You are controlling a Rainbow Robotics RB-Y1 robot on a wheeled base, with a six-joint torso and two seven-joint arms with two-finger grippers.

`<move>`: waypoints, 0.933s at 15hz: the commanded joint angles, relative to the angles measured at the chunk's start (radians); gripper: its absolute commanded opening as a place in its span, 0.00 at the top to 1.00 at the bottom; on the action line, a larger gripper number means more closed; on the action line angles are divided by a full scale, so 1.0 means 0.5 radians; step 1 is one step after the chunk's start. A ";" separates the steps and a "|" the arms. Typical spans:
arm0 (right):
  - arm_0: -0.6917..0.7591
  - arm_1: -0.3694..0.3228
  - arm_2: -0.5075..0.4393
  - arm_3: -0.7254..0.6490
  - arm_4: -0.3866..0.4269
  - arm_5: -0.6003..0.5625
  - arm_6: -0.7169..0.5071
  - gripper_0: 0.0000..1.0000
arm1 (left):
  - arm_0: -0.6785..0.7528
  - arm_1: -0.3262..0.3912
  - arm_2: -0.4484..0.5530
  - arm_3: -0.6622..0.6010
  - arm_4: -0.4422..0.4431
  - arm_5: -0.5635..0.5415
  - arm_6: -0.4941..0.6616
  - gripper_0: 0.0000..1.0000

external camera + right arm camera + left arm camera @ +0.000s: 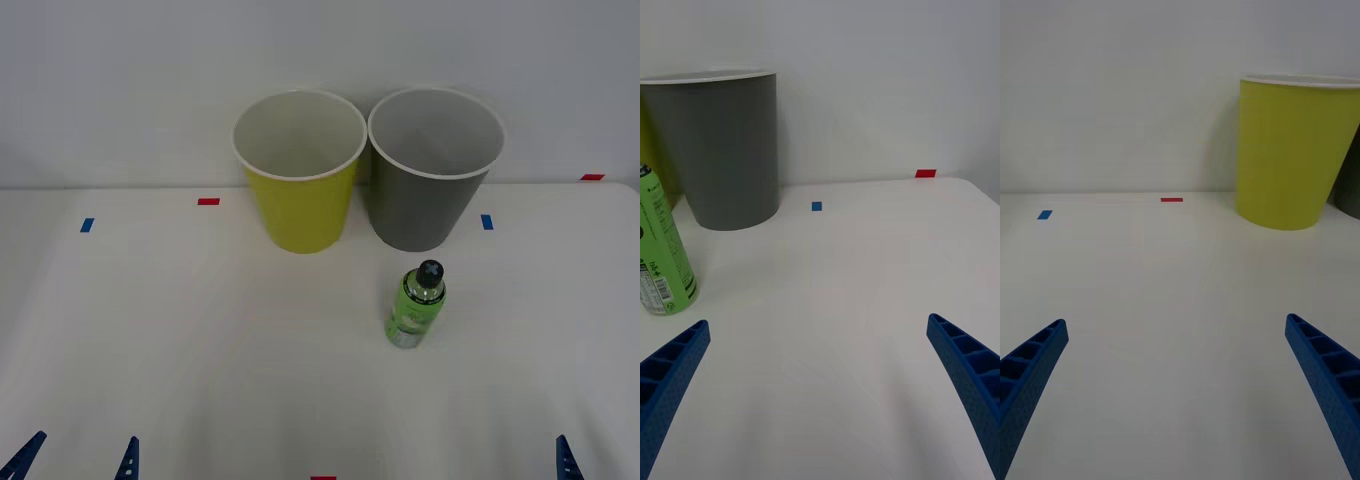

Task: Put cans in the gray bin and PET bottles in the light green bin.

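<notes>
From my station I see the white bench point(200, 350) with the light green bin point(300, 175) and the gray bin point(432, 172) standing upright side by side against the far wall, rims nearly touching; the PET bottle point(415, 305) stands upright on the bench just in front of the gray bin, apart from it, black cap on; my left gripper point(1176, 382) sits low at the near left edge, jaws spread wide and holding nothing, facing the green bin from well back; my right gripper point(816, 382) sits at the near right edge, jaws likewise spread and empty, the bottle well ahead and to the left of its fingers; small red and blue tape marks point(208, 201) dot the bench.
</notes>
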 commanded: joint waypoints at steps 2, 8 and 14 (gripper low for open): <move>0.000 0.000 0.000 0.000 0.000 0.000 0.000 0.00 | 0.000 0.000 0.000 0.000 0.000 0.000 0.000 0.00; 0.000 0.000 0.000 0.000 0.000 0.000 0.000 0.00 | 0.000 0.000 0.000 0.000 0.000 0.000 0.000 0.00; 0.000 0.000 0.000 0.000 0.000 0.000 0.000 0.00 | 0.000 0.000 0.000 0.000 0.000 0.000 0.000 0.00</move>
